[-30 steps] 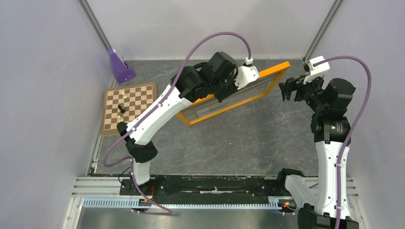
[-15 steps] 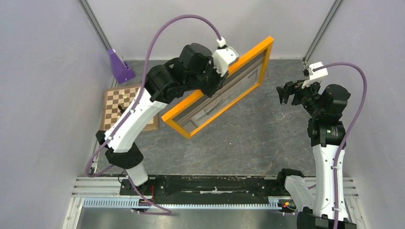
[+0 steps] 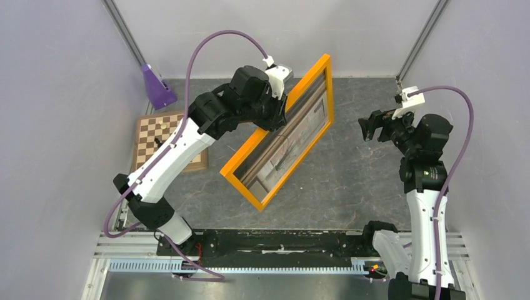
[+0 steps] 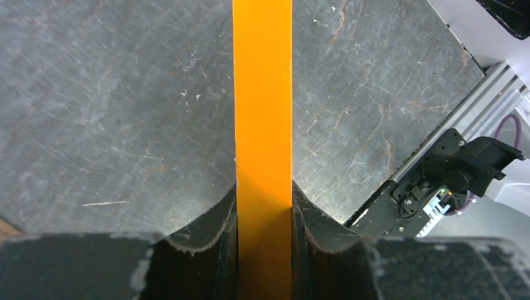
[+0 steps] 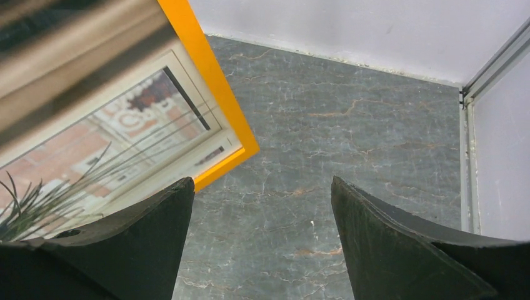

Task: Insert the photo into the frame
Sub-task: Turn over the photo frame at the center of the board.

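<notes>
Since a second ago the frame (image 3: 241,189) has turned in the air and now hangs nearer the front, tipped steeply on edge with its long sides running from far right to near left. It is lifted off the table (image 3: 350,181), to the right of the chessboard (image 3: 150,140) and apart from it. The photo (image 5: 106,144) sits inside the frame. The right wrist view shows spiky leaves at its lower left, a window and brown bands above.

The left gripper (image 4: 263,206) is clamped on the frame's orange rail, one finger pressed against each side of it, on the long side facing the chessboard. The left arm passes over the chessboard's right edge.

The right gripper (image 5: 262,187) has come down a little. It hangs beyond the frame on the side away from the chessboard, with its jaws spread wide and nothing between them.

A few small pieces stand on the chessboard. A purple stand (image 3: 156,87) sits just behind its far left corner.
</notes>
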You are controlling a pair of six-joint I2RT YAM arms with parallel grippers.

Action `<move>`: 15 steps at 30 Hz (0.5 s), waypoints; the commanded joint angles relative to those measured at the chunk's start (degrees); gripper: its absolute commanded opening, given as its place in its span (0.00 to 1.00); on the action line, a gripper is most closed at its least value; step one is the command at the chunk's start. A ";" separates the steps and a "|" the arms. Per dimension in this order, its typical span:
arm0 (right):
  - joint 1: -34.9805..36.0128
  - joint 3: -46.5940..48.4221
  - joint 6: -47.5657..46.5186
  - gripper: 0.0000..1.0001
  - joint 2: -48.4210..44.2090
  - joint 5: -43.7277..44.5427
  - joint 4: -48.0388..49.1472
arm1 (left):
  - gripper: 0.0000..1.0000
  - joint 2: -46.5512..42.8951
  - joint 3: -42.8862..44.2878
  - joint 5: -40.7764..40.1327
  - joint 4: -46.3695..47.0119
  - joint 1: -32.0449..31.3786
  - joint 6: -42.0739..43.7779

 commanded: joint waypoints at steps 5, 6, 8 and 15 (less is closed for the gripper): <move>-0.19 -2.18 0.96 0.83 -0.79 -1.20 2.25 | 0.02 -4.19 -4.19 5.28 16.10 3.14 -13.83; -0.19 -2.36 0.91 0.83 -0.95 -1.10 2.23 | 0.02 -4.07 -4.77 5.53 16.43 3.50 -14.77; -0.19 -2.85 0.78 0.83 -1.14 -1.02 2.13 | 0.02 -3.80 -5.91 5.91 16.99 4.21 -16.29; -0.19 -4.50 0.34 0.83 -1.76 -0.91 2.22 | 0.02 -3.35 -9.80 7.17 18.95 7.33 -20.31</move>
